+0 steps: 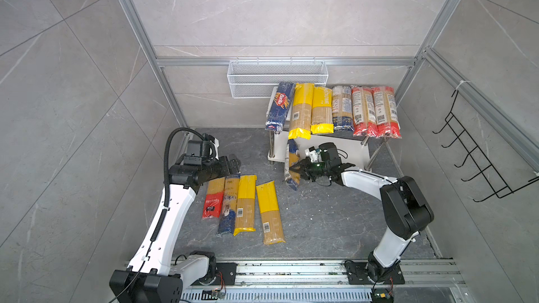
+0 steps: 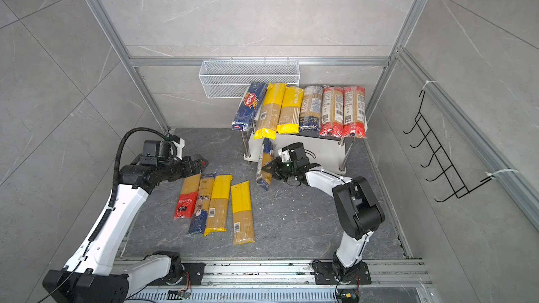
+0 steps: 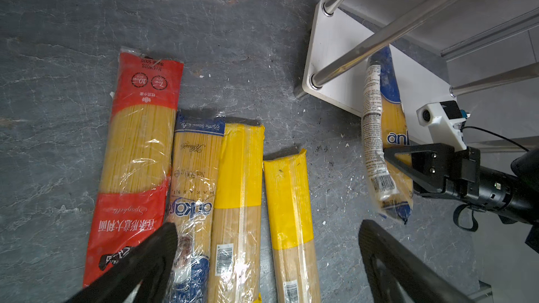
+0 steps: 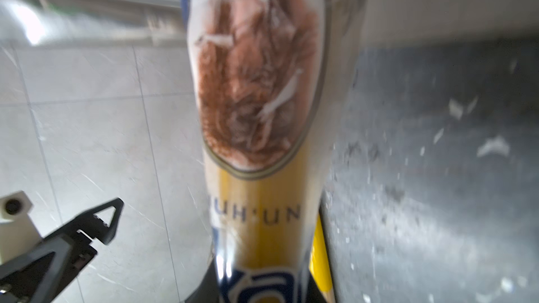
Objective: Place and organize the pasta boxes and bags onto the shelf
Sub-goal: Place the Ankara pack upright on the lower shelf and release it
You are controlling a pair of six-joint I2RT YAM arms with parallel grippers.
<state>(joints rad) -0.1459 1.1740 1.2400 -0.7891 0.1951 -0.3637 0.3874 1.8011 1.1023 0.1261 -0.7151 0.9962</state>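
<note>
My right gripper (image 1: 295, 170) is shut on a navy-ended pasta bag (image 1: 293, 153), gripping it near its middle. The bag (image 4: 256, 83) hangs lengthwise, off the floor, in front of the left part of the shelf's lower board (image 1: 357, 154). The top board carries a blue Barilla pack (image 1: 280, 106), two yellow-ended bags (image 1: 302, 110), a navy-ended bag (image 1: 341, 107) and two red-ended bags (image 1: 363, 110). On the floor lie a red bag (image 1: 214, 199), a navy-ended bag (image 1: 229, 205) and two yellow-ended bags (image 1: 245, 204). My left gripper (image 3: 268, 227) hovers open over their far ends, holding nothing.
A white wire basket (image 1: 277, 78) hangs on the back wall just above the shelf. A black hook rack (image 1: 478, 155) is fixed to the right wall. Chrome shelf legs (image 3: 364, 45) stand close to the held bag. The arms' base rail (image 1: 291, 269) runs along the front.
</note>
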